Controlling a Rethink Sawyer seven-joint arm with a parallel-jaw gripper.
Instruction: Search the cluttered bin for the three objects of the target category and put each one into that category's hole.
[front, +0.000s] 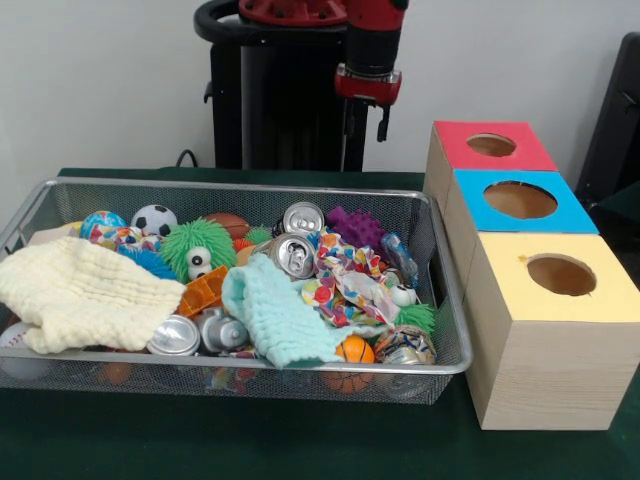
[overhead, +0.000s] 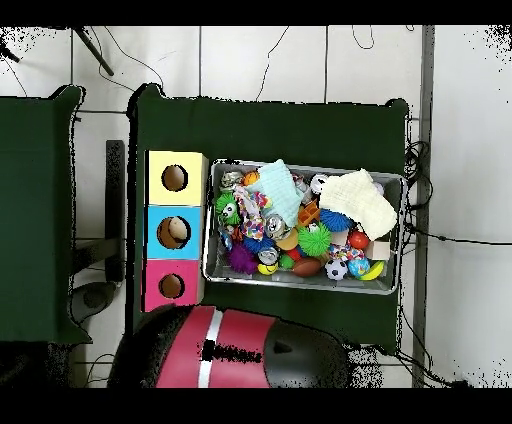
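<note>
The bin (front: 250, 187) is a silver wire-mesh basket on the dark green table, also seen in the overhead view (overhead: 300, 285). It holds a mixed heap: drink cans (front: 292, 255), a soccer ball (front: 154, 220), a small orange basketball (front: 355, 350), a green fuzzy toy (front: 198, 248), a purple spiky toy (front: 356, 227), a cream cloth (front: 80, 292) and a mint cloth (front: 275, 315). My gripper (front: 366, 125) hangs high above the bin's far rim, holding nothing. Three wooden boxes with holes stand beside the bin: red top (front: 490, 146), blue top (front: 520, 200), yellow top (front: 560, 275).
In the overhead view the boxes line up left of the bin: yellow (overhead: 175, 178), blue (overhead: 175, 232), red (overhead: 170, 286). Something tan lies inside the blue box's hole. The red arm (overhead: 205, 350) sits at the bottom. The black pedestal (front: 280, 100) stands behind the bin.
</note>
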